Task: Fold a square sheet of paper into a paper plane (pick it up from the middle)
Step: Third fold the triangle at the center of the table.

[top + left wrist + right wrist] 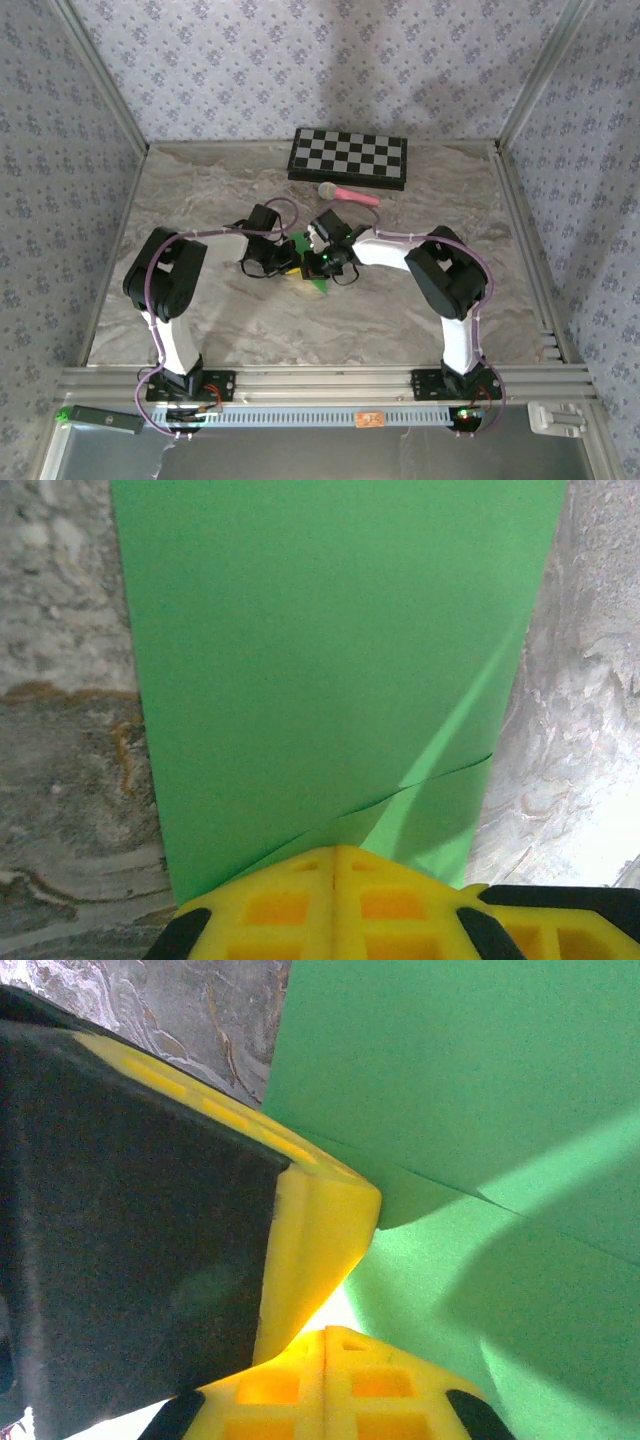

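Note:
The bright green sheet of paper (316,287) lies folded on the marble table, mid-table, mostly hidden under both grippers. In the left wrist view the paper (330,660) is a long band with a diagonal flap edge crossing near my fingertips. My left gripper (335,852) is shut, yellow fingers pressed together, tips resting on the paper with nothing seen between them. My right gripper (326,1332) is shut too, its tips on the green paper (480,1080), right against a yellow finger (320,1220) of the left gripper. From above, left gripper (290,268) and right gripper (322,265) meet tip to tip.
A black-and-white checkered board (348,157) lies at the back of the table. A pink-handled microphone (348,194) lies just in front of it, close behind the grippers. Patterned walls enclose the table on three sides; a metal rail (320,380) runs along the near edge.

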Robot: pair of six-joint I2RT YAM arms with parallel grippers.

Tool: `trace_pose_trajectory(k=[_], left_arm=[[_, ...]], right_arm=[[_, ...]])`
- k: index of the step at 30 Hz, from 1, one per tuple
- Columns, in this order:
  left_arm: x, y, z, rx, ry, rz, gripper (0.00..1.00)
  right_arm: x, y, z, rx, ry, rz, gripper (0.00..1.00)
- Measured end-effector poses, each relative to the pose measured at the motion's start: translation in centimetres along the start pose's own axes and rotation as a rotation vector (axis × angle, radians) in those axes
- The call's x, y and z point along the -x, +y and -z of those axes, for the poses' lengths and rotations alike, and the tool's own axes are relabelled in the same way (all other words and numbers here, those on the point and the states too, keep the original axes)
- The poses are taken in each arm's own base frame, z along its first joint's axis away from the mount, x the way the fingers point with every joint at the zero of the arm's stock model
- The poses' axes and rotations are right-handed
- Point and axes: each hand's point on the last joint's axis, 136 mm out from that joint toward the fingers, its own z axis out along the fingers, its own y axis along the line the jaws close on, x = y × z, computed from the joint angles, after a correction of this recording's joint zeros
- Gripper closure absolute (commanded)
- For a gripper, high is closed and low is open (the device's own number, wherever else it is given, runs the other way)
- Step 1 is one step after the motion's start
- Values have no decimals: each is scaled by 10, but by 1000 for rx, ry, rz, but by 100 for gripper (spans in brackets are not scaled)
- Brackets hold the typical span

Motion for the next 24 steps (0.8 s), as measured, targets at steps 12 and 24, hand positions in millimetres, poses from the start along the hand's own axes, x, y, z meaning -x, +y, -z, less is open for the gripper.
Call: trace_pose_trajectory(k=[12,24], left_arm=[[1,-1,-1,-5,-2,-3,100],[2,-1,1,-12,0,2,100]], right_arm=[[-11,-11,-4,29,-16,3,97],[-61,-35,27,19,-5,-27,95]])
